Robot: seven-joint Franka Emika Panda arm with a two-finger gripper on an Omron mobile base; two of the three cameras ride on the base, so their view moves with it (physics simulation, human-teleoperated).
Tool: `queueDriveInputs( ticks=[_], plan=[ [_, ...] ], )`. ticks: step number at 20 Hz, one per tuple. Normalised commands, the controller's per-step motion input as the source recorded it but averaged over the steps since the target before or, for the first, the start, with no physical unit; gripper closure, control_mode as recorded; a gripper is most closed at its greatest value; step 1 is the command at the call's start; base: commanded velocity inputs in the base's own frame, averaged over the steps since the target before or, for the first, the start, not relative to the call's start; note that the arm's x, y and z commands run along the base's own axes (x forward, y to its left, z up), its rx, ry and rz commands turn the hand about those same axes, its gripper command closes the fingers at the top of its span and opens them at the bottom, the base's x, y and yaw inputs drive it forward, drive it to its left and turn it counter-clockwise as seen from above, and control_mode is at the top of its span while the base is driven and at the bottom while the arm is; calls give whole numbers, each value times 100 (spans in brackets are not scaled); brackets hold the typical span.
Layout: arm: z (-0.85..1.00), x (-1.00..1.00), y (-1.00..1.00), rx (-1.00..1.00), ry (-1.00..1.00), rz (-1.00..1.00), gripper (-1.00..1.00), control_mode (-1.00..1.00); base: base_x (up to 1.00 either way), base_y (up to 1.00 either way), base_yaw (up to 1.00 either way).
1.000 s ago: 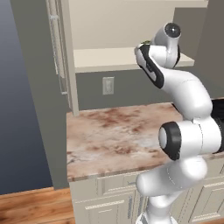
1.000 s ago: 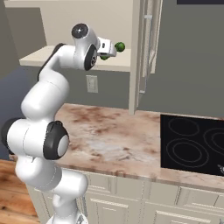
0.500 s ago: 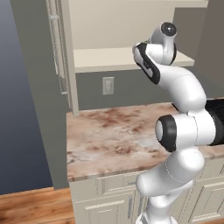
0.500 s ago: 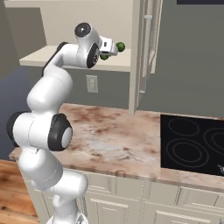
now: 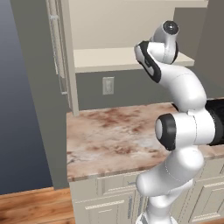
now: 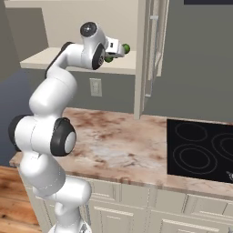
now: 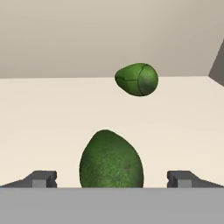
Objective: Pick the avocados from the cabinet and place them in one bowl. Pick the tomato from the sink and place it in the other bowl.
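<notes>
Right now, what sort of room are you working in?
A kitchen, rendered rather than real. A marbled countertop runs over cream base cabinets, with a black cooktop set into it, and an open wall cabinet above holds two avocados on its shelf.

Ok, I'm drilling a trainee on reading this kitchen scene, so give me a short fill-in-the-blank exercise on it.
1. The gripper has its jaws ____.
2. The number of avocados on the cabinet shelf is ____.
3. The near avocado lies between the two ____.
4. The far avocado lies close to the shelf's ____ wall.

Missing words: open; two; fingertips; back
</notes>
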Motion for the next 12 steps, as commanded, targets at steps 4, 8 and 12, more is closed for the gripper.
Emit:
queueDriveInputs(
  ticks=[4, 8, 12],
  plan=[
    [-1, 1, -6, 0, 0, 0, -100, -100, 0, 0, 0],
    [0, 0, 0, 0, 0, 0, -100, -100, 0, 0, 0],
    [-2, 6, 0, 0, 0, 0, -100, -100, 0, 0, 0]
  ],
)
